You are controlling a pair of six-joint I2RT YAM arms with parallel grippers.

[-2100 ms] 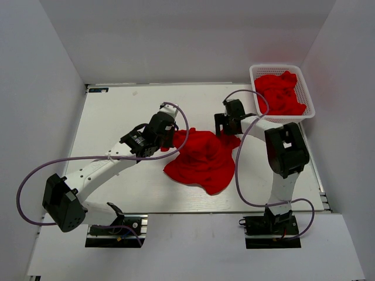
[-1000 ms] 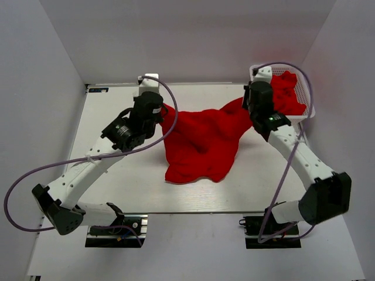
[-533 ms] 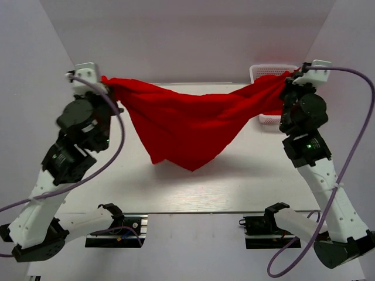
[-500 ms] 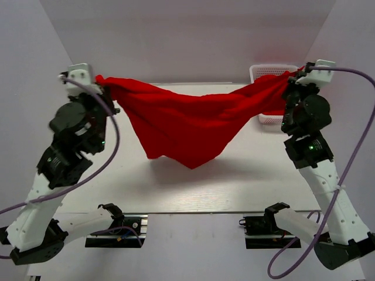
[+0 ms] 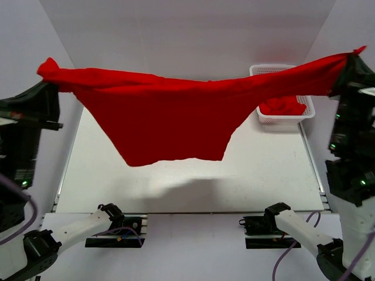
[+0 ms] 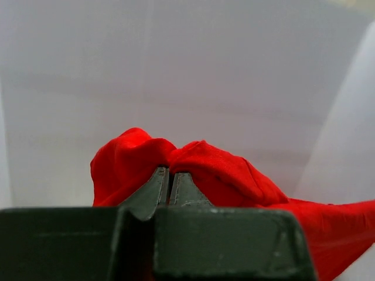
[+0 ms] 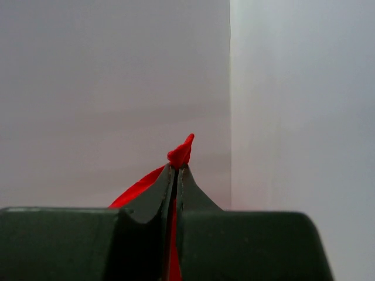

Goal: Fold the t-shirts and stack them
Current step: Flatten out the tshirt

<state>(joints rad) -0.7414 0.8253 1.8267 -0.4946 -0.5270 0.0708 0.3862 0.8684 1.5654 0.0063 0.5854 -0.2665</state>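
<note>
Basket with bunched red t-shirts, another t-shirt stretched aloft

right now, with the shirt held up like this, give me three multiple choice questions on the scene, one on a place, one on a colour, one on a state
1. Where does the white basket stand?
A. at the table top's far right corner
B. at its near left corner
C. between the arm bases

2. What colour is the cloth in the basket?
A. blue
B. red
C. white

3. How is the held t-shirt lying?
A. folded flat on the table
B. crumpled in the basket
C. stretched in the air between the left hand and the right hand

Answers: 1 A, the top view shows it far right. 2 B, red cloth fills it. 3 C, both hands are shut on its ends, clear of the table.
</note>
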